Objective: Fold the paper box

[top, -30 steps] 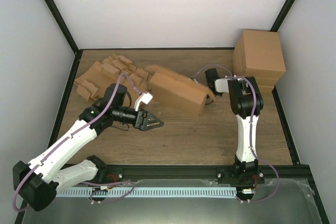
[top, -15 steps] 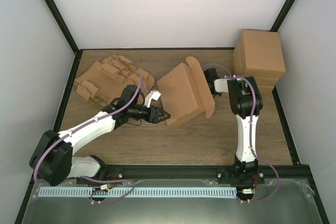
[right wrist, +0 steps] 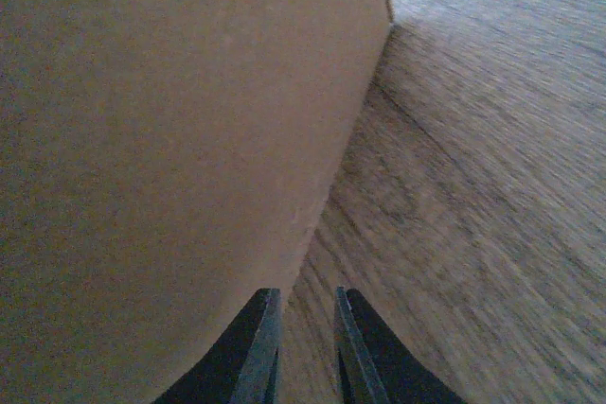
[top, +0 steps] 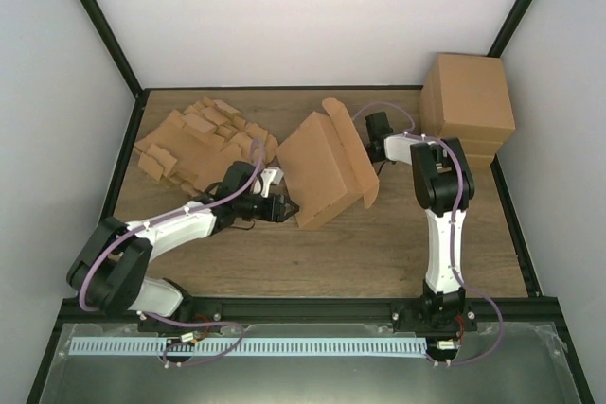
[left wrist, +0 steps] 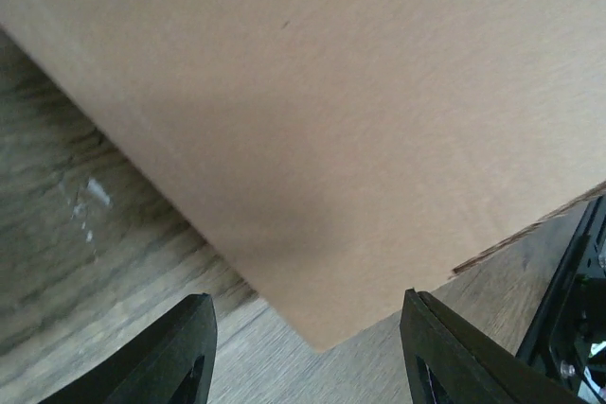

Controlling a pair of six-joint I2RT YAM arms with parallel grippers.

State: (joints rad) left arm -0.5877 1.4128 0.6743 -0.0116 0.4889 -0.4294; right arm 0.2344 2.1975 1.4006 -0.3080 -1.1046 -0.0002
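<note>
The paper box (top: 327,167) is standing tipped up on one edge near the middle of the wooden table (top: 379,253), a little toward its rear edge. Its broad panel is facing the near left corner and a rounded flap (top: 336,113) is rising at its top. The panel is probably being held at this lean so that its side walls can be reached and folded. The left gripper (top: 289,207) is lying low at the panel's near bottom corner. In the left wrist view its fingers (left wrist: 180,357) are spread wide, and the cardboard corner (left wrist: 317,338) is hanging between them without being clamped, apparently to stop the base from sliding. The right gripper (top: 377,130) is working from the far side, behind the flap, seemingly propping the panel against falling back. In the right wrist view its fingers (right wrist: 265,347) are drawn almost together with only a thin slit between them, and the panel's edge (right wrist: 331,167) is running down beside them. Whether they are nipping that edge cannot be told. Close beside the box, a ragged heap of cardboard blanks (top: 194,139) is lying toward the rear left corner, and a tall block of stacked boxes (top: 467,106) is standing at the rear right corner.
</note>
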